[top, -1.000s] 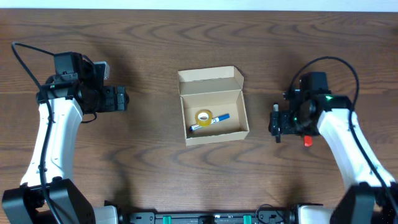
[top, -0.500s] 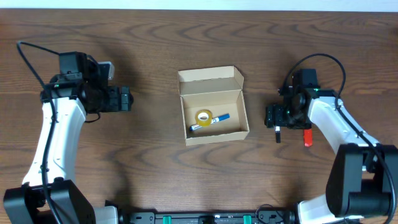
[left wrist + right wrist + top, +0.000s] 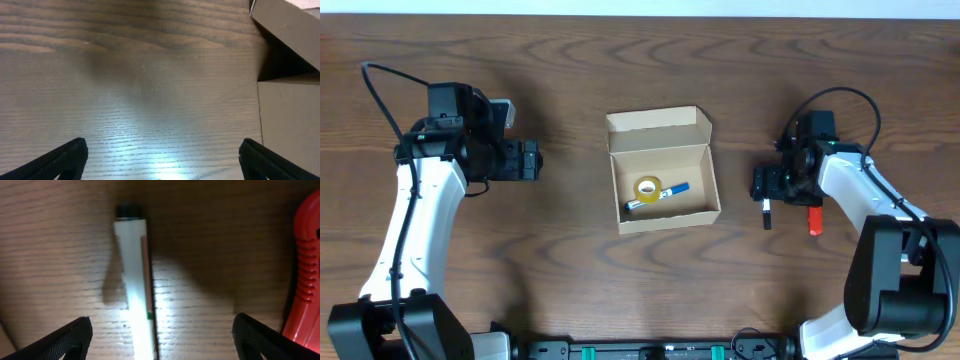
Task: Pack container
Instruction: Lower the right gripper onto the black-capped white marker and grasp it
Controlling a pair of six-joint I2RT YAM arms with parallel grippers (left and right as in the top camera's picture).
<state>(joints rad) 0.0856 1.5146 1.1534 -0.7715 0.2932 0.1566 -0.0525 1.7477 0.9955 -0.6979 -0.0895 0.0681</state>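
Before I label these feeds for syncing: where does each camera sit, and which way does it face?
Overhead: above the table, looking straight down; both arms, left gripper, right gripper, container.
Left wrist: on the left arm, looking down at the table beside the container; own fingertips.
Right wrist: on the right arm, looking down at white pen, red tool; own fingertips.
Shared: overhead and left wrist both show the container.

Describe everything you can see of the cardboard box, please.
The cardboard box is small, rectangular, plain tan. It stands open in the middle of the wooden table, its lid flap folded back on the far side. On its floor lie a yellow tape roll and a blue-capped pen, close together. Nothing else touches it.
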